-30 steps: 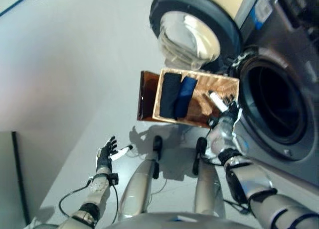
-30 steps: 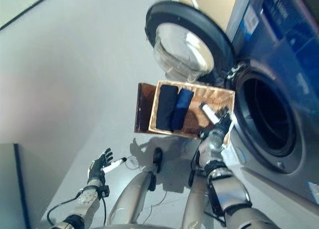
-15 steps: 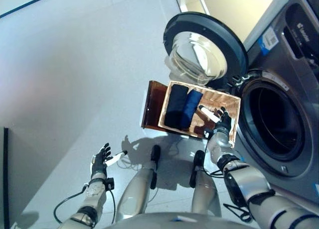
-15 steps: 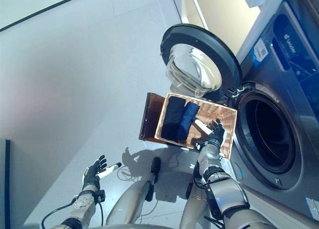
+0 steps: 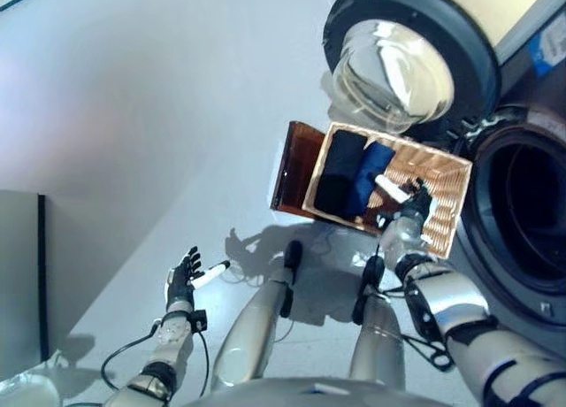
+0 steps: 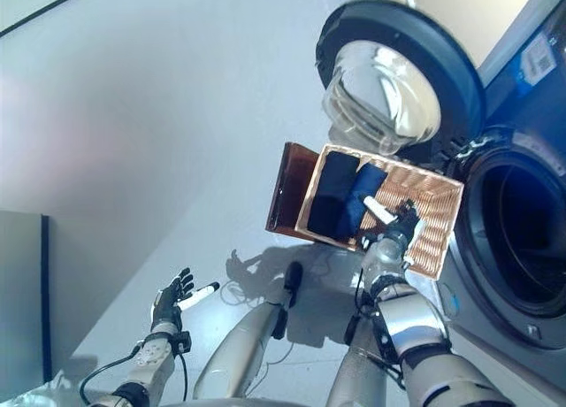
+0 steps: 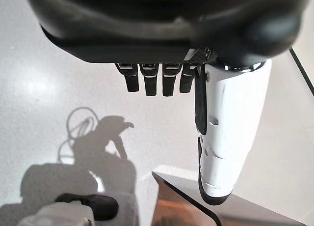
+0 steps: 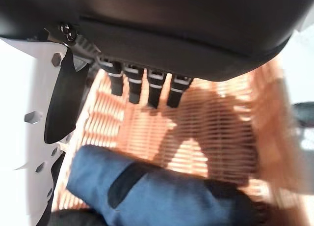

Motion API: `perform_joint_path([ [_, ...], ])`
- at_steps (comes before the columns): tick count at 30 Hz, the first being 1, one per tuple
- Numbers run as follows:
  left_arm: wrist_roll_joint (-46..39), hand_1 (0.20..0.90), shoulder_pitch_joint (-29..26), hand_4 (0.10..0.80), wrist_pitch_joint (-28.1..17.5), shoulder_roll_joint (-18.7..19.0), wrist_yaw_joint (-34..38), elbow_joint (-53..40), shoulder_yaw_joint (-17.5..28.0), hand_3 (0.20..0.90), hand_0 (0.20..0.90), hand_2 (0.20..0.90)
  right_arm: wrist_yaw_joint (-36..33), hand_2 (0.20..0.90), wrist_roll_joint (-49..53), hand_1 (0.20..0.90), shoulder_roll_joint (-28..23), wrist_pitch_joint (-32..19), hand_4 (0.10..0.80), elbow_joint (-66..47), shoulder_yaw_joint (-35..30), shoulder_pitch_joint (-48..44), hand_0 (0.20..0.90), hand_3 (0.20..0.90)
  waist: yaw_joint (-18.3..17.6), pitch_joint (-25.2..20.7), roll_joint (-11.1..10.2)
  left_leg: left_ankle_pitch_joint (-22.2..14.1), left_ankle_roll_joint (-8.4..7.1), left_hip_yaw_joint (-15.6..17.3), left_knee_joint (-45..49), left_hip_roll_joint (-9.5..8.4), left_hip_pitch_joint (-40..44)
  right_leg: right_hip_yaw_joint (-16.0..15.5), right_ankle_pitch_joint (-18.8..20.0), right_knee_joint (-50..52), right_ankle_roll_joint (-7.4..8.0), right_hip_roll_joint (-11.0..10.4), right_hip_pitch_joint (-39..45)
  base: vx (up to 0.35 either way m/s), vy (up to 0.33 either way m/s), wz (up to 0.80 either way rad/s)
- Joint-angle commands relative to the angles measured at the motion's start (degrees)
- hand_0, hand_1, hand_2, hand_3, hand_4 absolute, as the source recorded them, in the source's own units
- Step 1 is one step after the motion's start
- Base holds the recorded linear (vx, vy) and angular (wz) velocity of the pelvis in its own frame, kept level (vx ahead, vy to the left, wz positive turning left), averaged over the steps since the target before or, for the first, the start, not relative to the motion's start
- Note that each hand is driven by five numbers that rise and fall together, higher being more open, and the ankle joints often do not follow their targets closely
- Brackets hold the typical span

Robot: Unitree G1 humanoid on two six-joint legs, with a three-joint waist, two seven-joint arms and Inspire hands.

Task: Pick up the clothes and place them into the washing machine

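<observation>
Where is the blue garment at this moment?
The blue garment lies in the wicker basket, beside the black garment, just left of the right hand.

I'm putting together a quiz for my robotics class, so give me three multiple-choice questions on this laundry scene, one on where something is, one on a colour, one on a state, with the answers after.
1. Where is the right hand?
A. Over the wicker basket
B. Inside the drum
C. Flat on the floor

2. What colour is the garment beside the black garment in the basket?
A. Red
B. Blue
C. White

3. How does the washing machine door stand?
A. Shut
B. Swung open
C. Taken off and lying flat

Answers:
1 A: its fingers show spread above the weave in the right wrist view.
2 B: a blue roll lies against the black one.
3 B: the round glass door hangs aside and the drum opening is dark and uncovered.

The left hand hangs open over the floor.
</observation>
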Motion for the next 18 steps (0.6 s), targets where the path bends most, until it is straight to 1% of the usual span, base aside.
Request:
perform_joint_path([
  [1, 0.17, 0.9, -0.8, 0.8, -2.67, 4.03, 2.2, -2.09, -0.17, 0.9, 0.9, 0.9, -2.38, 0.9, 0.43, 0.9, -4.18, -3.24, 0.8, -0.69, 0.64, -6.32, 0.9, 0.9, 2.05, 2.35, -0.35, -4.63, -2.07, 3.06, 3.94, -1.88, -3.65, 0.93, -2.67, 0.13, -2.01, 0.39, 2.1, -0.02, 0.041, 0.06],
  [5, -0.06, 0.9, -1.0, 0.8, -3.02, 4.34, 2.43, -5.13, -1.21, 0.9, 0.9, 0.9, -3.23, 0.9, 1.37, 0.9, -6.09, -3.33, 0.8, 0.14, 0.74, -10.25, 0.9, 0.9, 2.98, 3.24, 0.33, -4.81, -2.3, 2.89, 5.09, -2.1, -6.62, 0.72, -3.15, 1.64, -2.09, 0.18, -0.72, 0.024, 0.009, 0.07],
  [6, -0.13, 0.9, -1.01, 0.8, -3.24, 4.58, 2.46, -6.28, -1.37, 0.9, 0.9, 0.9, -3.38, 0.9, 1.84, 0.9, -6.63, -3.45, 0.8, 0.35, 0.65, -11.26, 0.9, 0.9, 3.22, 3.1, 0.44, -6.63, -2.58, 2.56, 5.62, -2.21, -6.87, 1.15, -4.98, 2.42, -1.82, 0.18, -0.92, 0.111, -0.009, 0.18],
  [9, -0.24, 0.9, -1.41, 0.8, -3.54, 4.8, 2.93, -8.27, -2.06, 0.9, 0.9, 0.9, -4.01, 0.9, 2.23, 0.9, -7.6, -3.5, 0.8, 0.94, 1.28, -13.68, 0.9, 0.9, 3.83, 3.36, 0.99, -6.56, -2.67, 2.29, 6.07, -2.45, -8.77, 1.16, -5.41, 3.27, -2.03, 0.02, -2.73, 0.049, 0.009, 0.16],
  [10, -0.21, 0.9, -1.55, 0.8, -3.61, 4.8, 2.99, -8.61, -2.22, 0.9, 0.9, 0.9, -4.05, 0.73, 2.29, 0.73, -7.67, -3.52, 0.678, 1.15, 1.29, -14.28, 0.73, 0.73, 3.99, 3.41, 1.1, -6.48, -2.66, 2.23, 6.24, -2.55, -9.15, 1.17, -5.48, 3.62, -2.06, -0.01, -3.12, 0.006, 0.007, 0.06],
  [11, -0.2, 0.9, -1.58, 0.8, -3.59, 4.8, 3.01, -8.63, -2.22, 0.9, 0.9, 0.9, -4.03, 0.73, 2.3, 0.73, -7.7, -3.52, 0.678, 1.21, 1.29, -14.35, 0.73, 0.73, 3.99, 3.38, 1.1, -6.49, -2.66, 2.22, 6.3, -2.57, -9.26, 1.17, -5.51, 3.7, -2.06, -0.03, -3.23, 0.0, 0.0, 0.0],
  [12, -0.19, 0.9, -1.64, 0.8, -3.59, 4.86, 3.12, -9.01, -2.56, 0.9, 0.9, 0.9, -4.22, 0.326, 2.22, 0.326, -7.51, -3.52, 0.39, 1.3, 1.6, -15.11, 0.326, 0.326, 4.16, 3.45, 1.33, -6.5, -2.63, 2.14, 6.26, -2.76, -9.43, 1.06, -5.65, 4.01, -2.08, -0.06, -3.7, 0.0, 0.0, 0.0],
  [13, -0.17, 0.9, -1.64, 0.8, -3.57, 4.84, 3.14, -9.03, -2.54, 0.9, 0.9, 0.9, -4.24, 0.2, 2.21, 0.2, -7.51, -3.52, 0.3, 1.3, 1.62, -15.14, 0.2, 0.2, 4.14, 3.42, 1.33, -6.51, -2.63, 2.14, 6.3, -2.77, -9.49, 1.06, -5.68, 4.08, -2.08, -0.08, -3.78, 0.001, 0.015, 0.04],
  [18, 0.04, 0.9, -1.93, 0.8, -3.54, 5.01, 3.61, -8.81, -2.12, 0.9, 0.9, 0.9, -3.95, 0.2, 1.6, 0.2, -5.93, -3.46, 0.3, 1.05, 2.26, -15.41, 0.2, 0.2, 4.28, 3.07, 1.21, -6.74, -2.43, 2.21, 6.49, -3.0, -9.68, 1.3, -5.82, 4.82, -2.14, 0.03, -4.4, 0.0, 0.005, 0.02],
])
